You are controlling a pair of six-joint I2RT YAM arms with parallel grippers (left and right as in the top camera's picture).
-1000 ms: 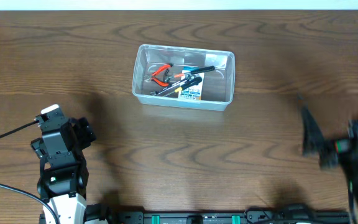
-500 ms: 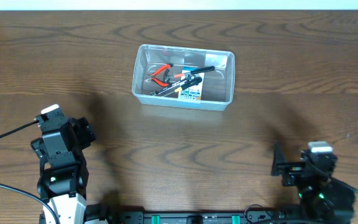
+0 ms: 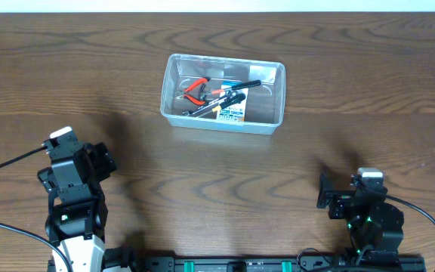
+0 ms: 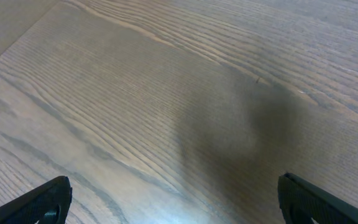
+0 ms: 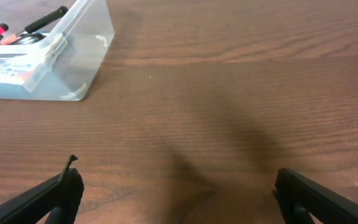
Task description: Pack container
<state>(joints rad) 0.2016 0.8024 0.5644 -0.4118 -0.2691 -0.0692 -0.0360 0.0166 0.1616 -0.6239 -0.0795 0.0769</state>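
Brown wavy-grained wooden table (image 3: 127,45) underfoot. Stands far centre on it: clear rectangular plastic container (image 3: 223,125), rounded corners, rimmed, holding red-handled pliers (image 3: 195,92), a slim black pen (image 3: 244,85) and a flat blue-and-white box (image 3: 231,113). Hangs near left: left gripper (image 4: 174,196), fingers spread, empty. Hangs near right: right gripper (image 5: 178,183), likewise released, well apart from the bin.

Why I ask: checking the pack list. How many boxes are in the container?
1: a blue-and-white box lies flat in the container, toward the wall nearer the robot, partly under the tools. Another could be hidden beneath.
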